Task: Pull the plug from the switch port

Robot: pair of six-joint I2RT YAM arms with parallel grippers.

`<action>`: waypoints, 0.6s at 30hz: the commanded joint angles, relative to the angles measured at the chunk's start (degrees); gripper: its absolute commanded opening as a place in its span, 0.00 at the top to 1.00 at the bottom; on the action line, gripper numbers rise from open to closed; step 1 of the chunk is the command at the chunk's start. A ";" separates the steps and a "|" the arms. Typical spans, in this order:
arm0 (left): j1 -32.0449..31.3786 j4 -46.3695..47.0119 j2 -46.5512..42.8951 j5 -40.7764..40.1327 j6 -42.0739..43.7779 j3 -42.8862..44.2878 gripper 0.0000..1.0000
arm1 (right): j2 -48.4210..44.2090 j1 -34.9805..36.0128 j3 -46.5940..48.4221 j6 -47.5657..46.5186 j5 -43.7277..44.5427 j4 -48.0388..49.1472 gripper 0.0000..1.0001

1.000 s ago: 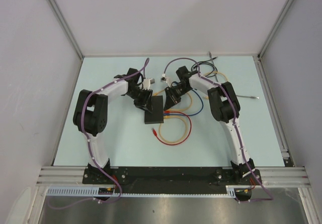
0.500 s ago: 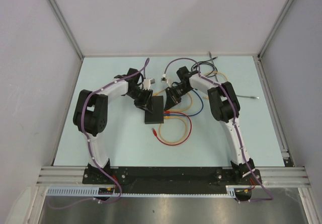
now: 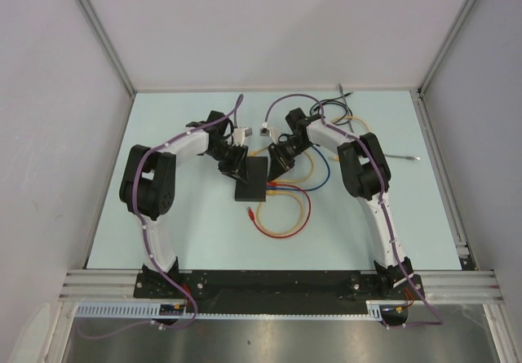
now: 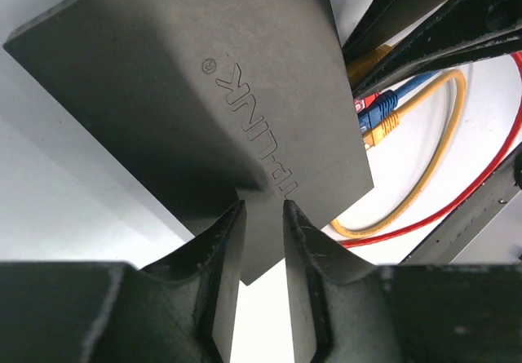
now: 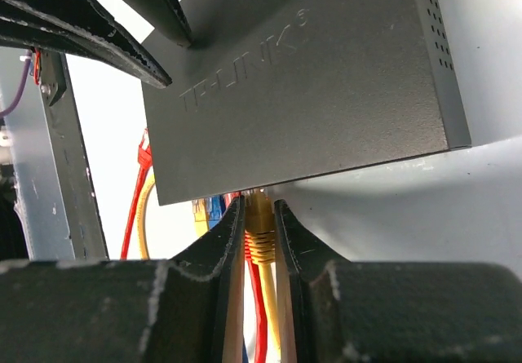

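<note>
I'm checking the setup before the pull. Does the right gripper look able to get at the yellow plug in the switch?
Likely yes: the right gripper has its fingers tight on either side of the yellow plug at the port edge of the switch, and nothing stands between.

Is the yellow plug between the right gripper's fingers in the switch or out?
In: the yellow plug meets the switch edge, right gripper around it.
</note>
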 commanded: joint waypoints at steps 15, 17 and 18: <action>-0.90 0.17 2.95 -4.87 2.36 -1.84 0.68 | 0.36 -0.61 -1.03 -4.93 12.37 -4.90 1.00; -1.16 0.08 2.96 -4.87 2.36 -1.84 0.68 | 0.63 -1.05 0.73 -5.37 12.99 -4.90 1.00; -1.25 0.08 2.96 -4.96 2.36 -1.84 0.68 | 0.45 -1.14 0.64 -5.64 13.51 -5.07 1.00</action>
